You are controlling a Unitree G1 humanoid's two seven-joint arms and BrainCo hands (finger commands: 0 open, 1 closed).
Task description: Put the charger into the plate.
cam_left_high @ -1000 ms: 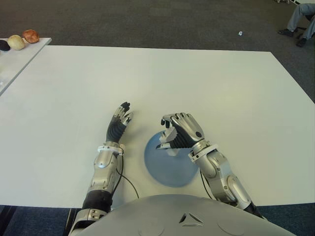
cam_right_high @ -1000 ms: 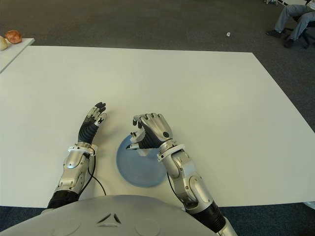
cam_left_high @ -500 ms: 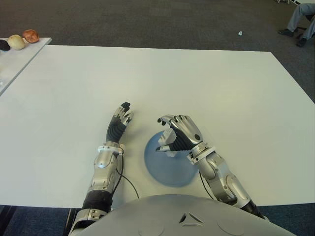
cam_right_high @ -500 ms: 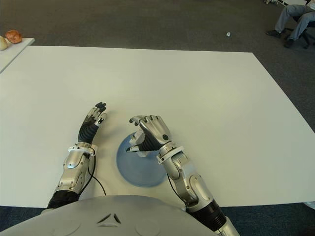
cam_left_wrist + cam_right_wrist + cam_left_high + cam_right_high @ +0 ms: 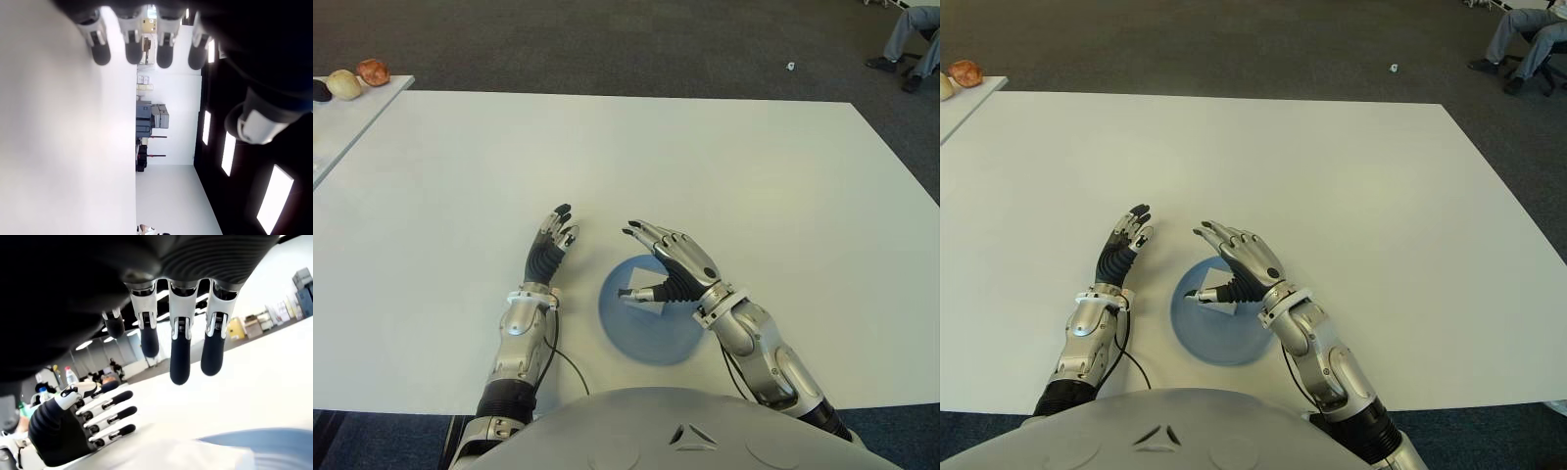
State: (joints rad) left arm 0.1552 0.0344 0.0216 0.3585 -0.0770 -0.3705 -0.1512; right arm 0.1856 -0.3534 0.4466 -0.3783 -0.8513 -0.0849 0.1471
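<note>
Charger [image 5: 649,299] was seen lying in the blue plate [image 5: 636,343], under the right hand [image 5: 671,269], whose fingers [image 5: 641,232] were stretched out and held nothing. The charger was judged to be a small, stiff, light block with smooth sides, so it could slip; if it must be lifted again, it should be taken by its two flat sides between thumb and fingers. The left hand [image 5: 553,245] was shown just beside the plate, on its left, with fingers extended and nothing grasped. The white table [image 5: 724,166] around the plate was otherwise bare near it. Far from the plate, some round objects [image 5: 352,80] were seen on a second table, and a seated person's legs [image 5: 911,39] beyond the table's far right corner. Nothing was judged to stand in the way.
</note>
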